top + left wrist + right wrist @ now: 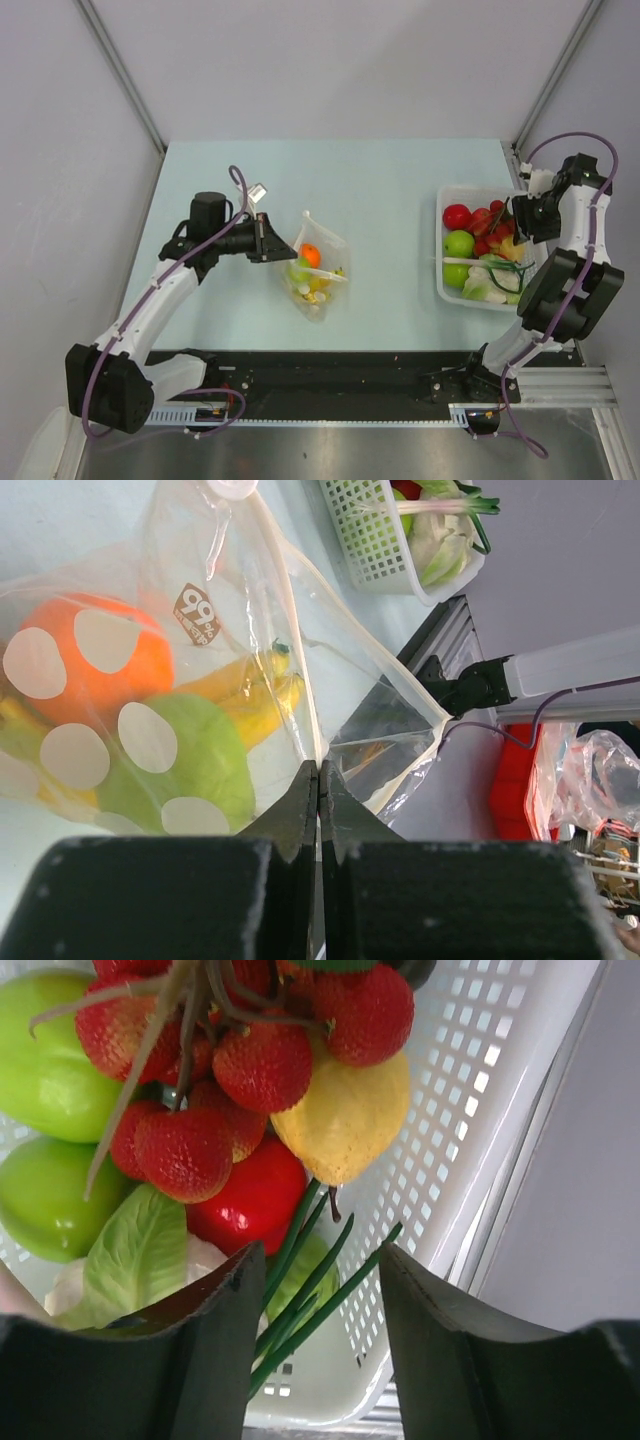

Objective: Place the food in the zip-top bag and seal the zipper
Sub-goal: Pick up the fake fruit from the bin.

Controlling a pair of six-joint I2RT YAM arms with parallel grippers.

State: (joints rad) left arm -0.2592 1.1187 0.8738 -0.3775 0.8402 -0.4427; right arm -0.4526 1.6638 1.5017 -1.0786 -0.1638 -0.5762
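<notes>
We find open surface [390, 200] between the zip-top bag [318, 262] and the white basket [441, 262]. A gripper can pass there from the near edge to the far edge without contact. The strip along the far edge and the far left corner are likewise free. The left arm [160, 290] lies slantwise across the near left part and blocks it. The left gripper [285, 243], jaws together on the bag's edge, bars the bag's left side. The basket, at the right edge, is heaped with food [480, 235]. Above it, green stalks [300, 1300] cross the gap of the right gripper [320, 1260], and the basket wall lies just beside one finger. Enclosure walls [340, 60] bound the left, far and right edges.
</notes>
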